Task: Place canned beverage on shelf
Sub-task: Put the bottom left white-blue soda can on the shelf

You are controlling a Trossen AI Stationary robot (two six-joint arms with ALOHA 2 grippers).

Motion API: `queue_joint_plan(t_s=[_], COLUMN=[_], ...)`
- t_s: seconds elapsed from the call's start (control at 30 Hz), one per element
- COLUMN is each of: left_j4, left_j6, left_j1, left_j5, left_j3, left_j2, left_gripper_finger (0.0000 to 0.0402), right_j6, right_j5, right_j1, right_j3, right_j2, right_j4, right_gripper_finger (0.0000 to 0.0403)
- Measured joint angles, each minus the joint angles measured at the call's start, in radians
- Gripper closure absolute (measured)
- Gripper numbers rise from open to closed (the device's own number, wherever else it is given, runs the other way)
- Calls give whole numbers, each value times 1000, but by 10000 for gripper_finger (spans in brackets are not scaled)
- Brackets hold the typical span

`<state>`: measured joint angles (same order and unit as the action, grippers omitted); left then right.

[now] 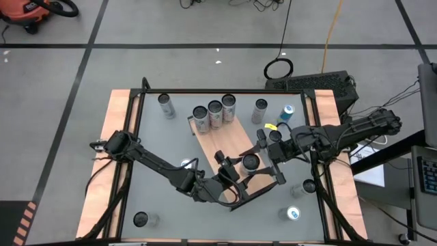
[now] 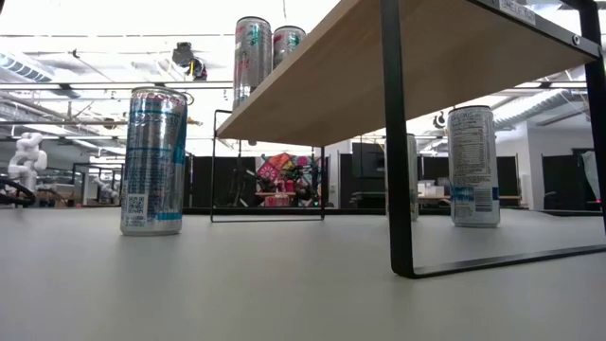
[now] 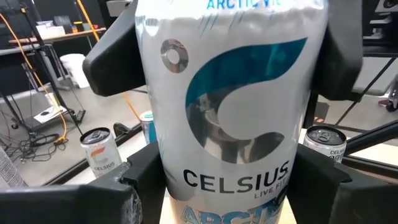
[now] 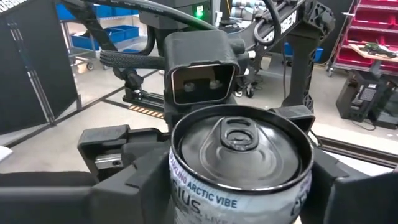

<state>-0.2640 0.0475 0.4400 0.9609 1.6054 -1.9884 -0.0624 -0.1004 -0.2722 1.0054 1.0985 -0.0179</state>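
Observation:
A silver-and-blue Celsius can (image 1: 250,162) stands upright between both grippers, over the near right part of the shelf (image 1: 235,140). The shelf is a light wood board on black metal legs (image 2: 398,142). My left gripper (image 1: 239,171) is shut on the can from the near left. My right gripper (image 1: 263,156) is shut on it from the right. Three cans (image 1: 214,113) stand on the shelf's far end. Whether the held can's base rests on the board is out of view. My left gripper pinches the can's lower body (image 3: 163,180) between its two fingers (image 3: 140,183), coming level from the table's near left. The can stays upright. My right gripper has its fingers (image 4: 127,180) on opposite sides of the can's upper body, just below the rim (image 4: 180,177). It comes level from the table's right.
Loose cans stand on the grey tabletop around the shelf: far left (image 1: 166,106), far right (image 1: 259,109) (image 1: 287,113), near left (image 1: 140,219) and near right (image 1: 293,214). In the low view two of them (image 2: 153,161) (image 2: 473,166) flank the shelf's legs.

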Motion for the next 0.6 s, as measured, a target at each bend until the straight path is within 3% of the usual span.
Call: queue_joint_plan(t_s=[0.3,0.6], left_j4=[9,57], left_j6=[2,-9], left_j1=[1,43], left_j5=[11,46], left_j3=[0,1], left_j2=[0,9], left_gripper_finger=[124,59], right_j6=[-8,-83], right_j5=[1,-7], right_j1=[0,4], right_j3=[0,0], right_j2=[0,1], right_j4=[1,-1], right_gripper_finger=[207,209])
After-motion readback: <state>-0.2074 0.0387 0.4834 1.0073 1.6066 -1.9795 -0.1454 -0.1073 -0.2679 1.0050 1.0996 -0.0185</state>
